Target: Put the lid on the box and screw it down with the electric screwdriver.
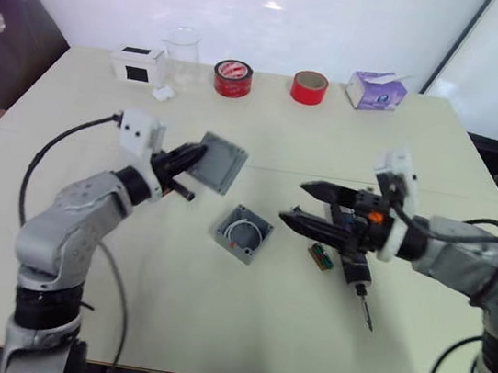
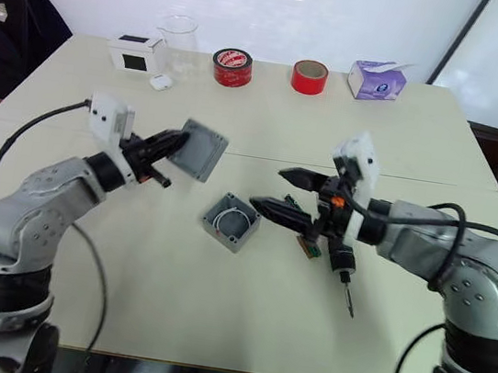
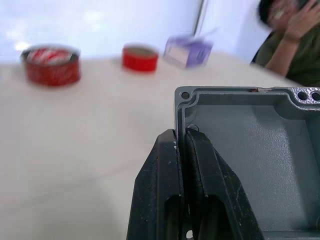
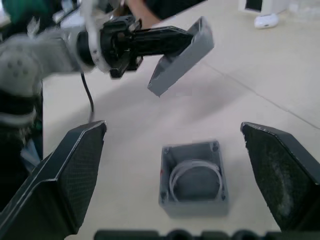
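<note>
The left gripper (image 1: 186, 155) was clenched on one edge of the lid (image 1: 216, 162), holding it tilted in the air above the worktop (image 1: 212, 320), its rimmed underside turned toward the gripper. In the left wrist view the two black fingers (image 3: 200, 165) pressed together on the lid's rim beside a corner screw hole.

The box (image 1: 242, 234) sat open near the middle of the worktop, below and a little to the right of the raised lid and apart from it, with the white wire coil (image 4: 195, 176) curled inside.

The right gripper (image 1: 309, 206) hovered just to the right of the box, its fingers spread wide and released, holding nothing; in the right wrist view the box lay between the two fingers, farther out from their tips. The electric screwdriver (image 1: 358, 282) lay on the worktop under the right arm, its thin metal bit pointing toward the near edge. A small green and red part (image 1: 320, 256) lay just beside it, between the screwdriver and the box.

Along the far edge stood a white box with a black square (image 1: 138, 64), a clear beaker (image 1: 182, 52), two red tape rolls (image 1: 233, 78), and a purple tissue box (image 1: 377, 90). A person (image 3: 292, 37) sat off the right edge of the worktop.
</note>
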Robot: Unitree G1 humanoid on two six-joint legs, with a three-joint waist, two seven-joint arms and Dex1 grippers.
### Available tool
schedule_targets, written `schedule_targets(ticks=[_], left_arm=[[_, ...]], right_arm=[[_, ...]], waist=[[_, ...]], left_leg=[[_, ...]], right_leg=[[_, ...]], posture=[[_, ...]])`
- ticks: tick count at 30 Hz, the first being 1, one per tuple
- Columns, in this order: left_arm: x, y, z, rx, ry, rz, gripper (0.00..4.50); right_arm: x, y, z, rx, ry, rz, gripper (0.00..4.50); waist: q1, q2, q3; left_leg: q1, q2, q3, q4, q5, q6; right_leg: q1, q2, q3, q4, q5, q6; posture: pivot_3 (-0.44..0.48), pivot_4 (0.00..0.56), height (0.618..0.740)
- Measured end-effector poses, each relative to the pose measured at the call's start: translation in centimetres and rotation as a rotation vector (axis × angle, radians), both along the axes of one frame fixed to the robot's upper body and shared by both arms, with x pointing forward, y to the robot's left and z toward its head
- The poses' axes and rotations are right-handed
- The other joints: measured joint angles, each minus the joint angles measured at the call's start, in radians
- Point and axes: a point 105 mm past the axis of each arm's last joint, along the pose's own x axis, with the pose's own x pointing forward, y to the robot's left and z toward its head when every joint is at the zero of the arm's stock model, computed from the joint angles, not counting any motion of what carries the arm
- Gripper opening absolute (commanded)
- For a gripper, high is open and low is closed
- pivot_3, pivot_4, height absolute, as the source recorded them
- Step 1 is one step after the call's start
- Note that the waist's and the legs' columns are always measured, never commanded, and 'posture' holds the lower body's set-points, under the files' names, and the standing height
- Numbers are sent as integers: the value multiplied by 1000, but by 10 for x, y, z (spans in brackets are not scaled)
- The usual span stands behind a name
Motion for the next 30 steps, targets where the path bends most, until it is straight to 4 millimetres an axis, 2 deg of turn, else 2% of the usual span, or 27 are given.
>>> schedule_targets(ticks=[3, 9, 12, 23, 24, 25, 29, 30], left_arm=[[8, -14, 11, 17, -60, -27, 27], [11, -32, 8, 33, -96, -64, 27], [11, -34, 10, 25, -112, -65, 27], [9, -45, 8, 27, -119, -90, 27], [9, -45, 8, 27, -118, -90, 0], [9, -46, 7, 27, -117, -90, 0], [9, -45, 4, 29, -107, -82, 0], [8, -45, 4, 28, -109, -83, 0]], right_arm=[[9, 6, 3, 73, 78, -22, 4500], [21, 9, 6, 190, 208, -95, 4500], [24, 7, 6, 221, 241, -128, 4500], [26, 20, 7, 307, 312, -144, 4500], [27, 21, 7, 313, 316, -146, 3979], [27, 21, 8, 322, 319, -148, 3820], [26, 21, 8, 328, 318, -154, 2507], [26, 21, 6, 326, 324, -160, 2021]], waist=[[1, 0, 0], [-1, 0, 0], [0, 0, 0], [-1, 0, 0], [-1, 0, 0], [-1, 0, 0], [-1, 0, 0], [-1, 0, 0]], left_leg=[[0, 0, 0, 0, 0, 0], [-7, 0, 1, 0, 0, 0], [-14, 0, 1, 1, 0, 0], [-14, 0, 1, 1, 0, 0], [-14, 0, 1, 1, 0, 0], [-14, 0, 1, 1, 0, 0], [-14, 0, 1, 1, 0, 0], [-14, 0, 1, 1, 0, 0]], right_leg=[[0, 1, 0, 1, 0, 0], [-7, 0, 0, 0, 0, 0], [-16, 0, 0, 3, 0, 0], [-16, 1, 0, 3, 0, 0], [-16, 1, 0, 3, 0, 0], [-16, 1, 0, 3, 0, 0], [-16, 1, 0, 3, 0, 0], [-16, 1, 0, 3, 0, 0]], posture=[[0, 150, 739], [0, 150, 739], [0, 150, 739], [0, 150, 739], [0, 150, 739], [0, 150, 739], [0, 150, 739], [0, 150, 739]])
